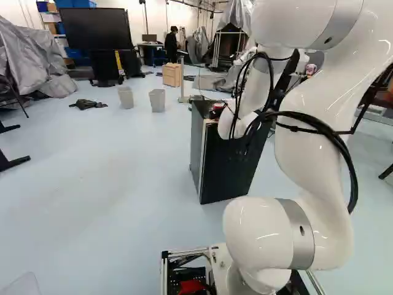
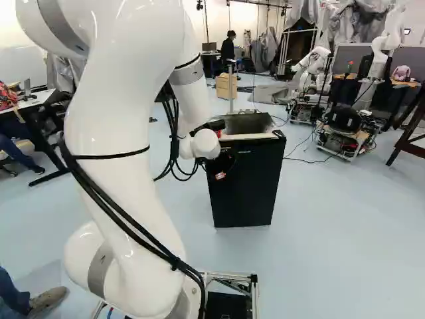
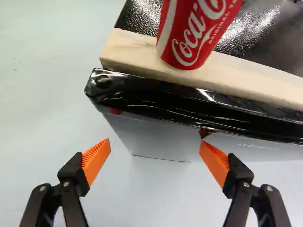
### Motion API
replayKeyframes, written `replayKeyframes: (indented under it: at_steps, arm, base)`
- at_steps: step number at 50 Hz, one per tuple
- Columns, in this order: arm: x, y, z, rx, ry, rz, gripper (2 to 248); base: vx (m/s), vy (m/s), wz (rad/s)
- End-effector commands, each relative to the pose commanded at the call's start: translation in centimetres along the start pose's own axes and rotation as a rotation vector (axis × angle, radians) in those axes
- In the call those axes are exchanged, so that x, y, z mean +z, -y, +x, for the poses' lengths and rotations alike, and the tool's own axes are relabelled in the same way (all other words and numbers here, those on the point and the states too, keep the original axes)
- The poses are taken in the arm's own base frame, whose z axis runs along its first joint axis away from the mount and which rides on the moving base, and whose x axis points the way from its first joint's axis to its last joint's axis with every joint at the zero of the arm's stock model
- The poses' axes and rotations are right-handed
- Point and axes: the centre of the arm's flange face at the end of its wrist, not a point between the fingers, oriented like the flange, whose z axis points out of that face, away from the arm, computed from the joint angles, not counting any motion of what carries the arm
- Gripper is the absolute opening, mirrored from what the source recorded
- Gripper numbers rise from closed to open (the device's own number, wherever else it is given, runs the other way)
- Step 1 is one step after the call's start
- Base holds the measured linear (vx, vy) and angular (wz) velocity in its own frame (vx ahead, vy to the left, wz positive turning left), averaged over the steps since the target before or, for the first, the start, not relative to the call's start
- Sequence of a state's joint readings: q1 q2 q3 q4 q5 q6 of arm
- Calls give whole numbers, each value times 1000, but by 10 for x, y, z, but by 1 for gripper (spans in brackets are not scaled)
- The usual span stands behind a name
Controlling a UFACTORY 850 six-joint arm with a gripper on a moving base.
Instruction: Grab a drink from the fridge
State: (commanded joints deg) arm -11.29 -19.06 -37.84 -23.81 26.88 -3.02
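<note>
In the right base view my gripper (image 2: 220, 175) is partly visible, black with a bit of orange, before the upper front of the small black fridge (image 2: 246, 189). The fridge also stands ahead of the arm in the left base view. Seen from the wrist, the gripper (image 3: 155, 144) is open, its orange pads wide apart with nothing gripped. Ahead of the fingers runs the glossy black top edge of the fridge front (image 3: 189, 101). Beyond it a red drink can (image 3: 191, 35) stands on a pale strip (image 3: 251, 73) along the fridge top. The fridge's inside is hidden.
Two grey bins (image 1: 157, 100) and a cardboard-coloured box (image 1: 172, 75) stand farther off. A large screen (image 1: 96, 28) is at the left base view's back left. Another robot (image 2: 348, 126) stands right of the fridge, and a dark table leg (image 2: 413, 123) at far right.
</note>
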Motion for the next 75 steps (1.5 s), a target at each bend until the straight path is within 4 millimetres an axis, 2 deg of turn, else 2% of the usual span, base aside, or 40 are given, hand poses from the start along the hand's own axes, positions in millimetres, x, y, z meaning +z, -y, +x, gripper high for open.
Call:
replayKeyframes:
  at_steps: [16,46,75]
  arm:
    - [1,4,2,-7,-2,6,247]
    - [-22,19,-16,-3,11,15,247]
    - [-36,31,-19,88,-46,-27,247]
  base:
    - [0,0,0]
    - [0,0,0]
    - [0,0,0]
